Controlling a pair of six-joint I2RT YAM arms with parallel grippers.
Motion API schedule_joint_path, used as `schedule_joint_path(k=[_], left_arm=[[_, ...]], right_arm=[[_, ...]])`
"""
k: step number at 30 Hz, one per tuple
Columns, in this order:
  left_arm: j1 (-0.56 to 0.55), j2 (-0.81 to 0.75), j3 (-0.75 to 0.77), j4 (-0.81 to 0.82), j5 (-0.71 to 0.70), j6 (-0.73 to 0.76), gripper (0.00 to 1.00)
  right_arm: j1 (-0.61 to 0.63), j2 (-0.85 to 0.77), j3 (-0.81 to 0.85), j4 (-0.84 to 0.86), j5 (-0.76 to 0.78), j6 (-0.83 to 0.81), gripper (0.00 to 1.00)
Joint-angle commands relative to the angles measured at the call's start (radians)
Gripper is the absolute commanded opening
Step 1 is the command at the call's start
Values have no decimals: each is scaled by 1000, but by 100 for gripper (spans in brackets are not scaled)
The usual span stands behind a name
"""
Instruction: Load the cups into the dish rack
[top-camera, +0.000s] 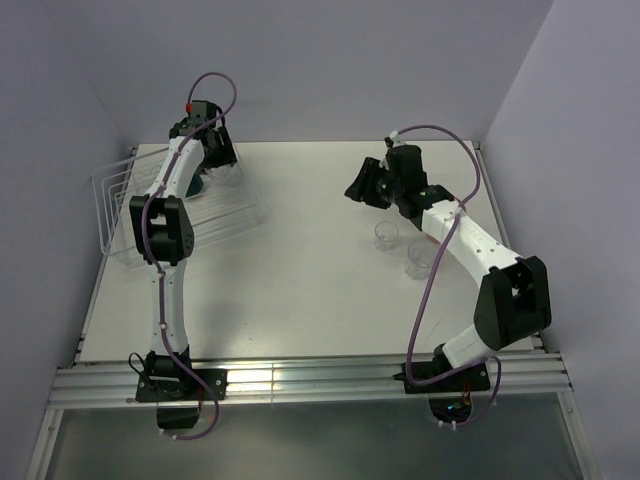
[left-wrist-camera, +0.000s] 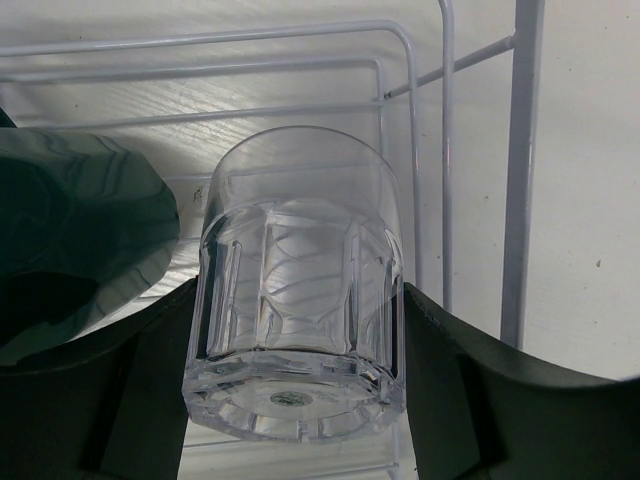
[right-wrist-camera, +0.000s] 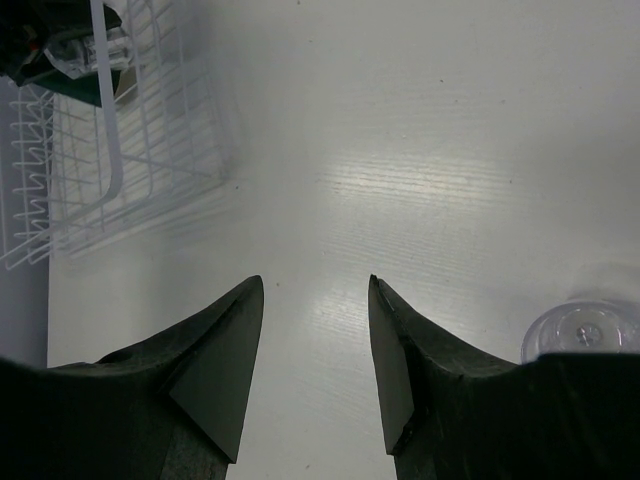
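Left gripper (left-wrist-camera: 300, 330): jaws closed on a clear tumbler (left-wrist-camera: 297, 290), held over the dish rack (top-camera: 120, 205), beside a dark green mug (left-wrist-camera: 80, 240). Right gripper (right-wrist-camera: 315, 340): jaws apart, empty. Two clear tumblers (top-camera: 386, 236) stand on the table (top-camera: 320, 290).

Clear, glossy faceted tumbler (left-wrist-camera: 296, 300); thin white wire dish rack (left-wrist-camera: 445, 150); matt white wood-grained table (right-wrist-camera: 450, 150); matt black gripper fingers (right-wrist-camera: 225, 360).

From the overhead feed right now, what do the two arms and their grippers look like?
Both arms have white link segments and black joint housings. A purple cable loops along the left arm and the right arm. The left gripper and right gripper are black, with dark wedge-shaped fingers.
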Motion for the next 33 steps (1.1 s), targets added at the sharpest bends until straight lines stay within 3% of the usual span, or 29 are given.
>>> schedule_joint_path(k=[1, 33], left_arm=[[-1, 1, 3, 49, -25, -19, 39], [1, 17, -35, 123, -54, -31, 76]], right_arm=[[12, 12, 10, 25, 0, -21, 54], [46, 67, 55, -1, 21, -42, 54]])
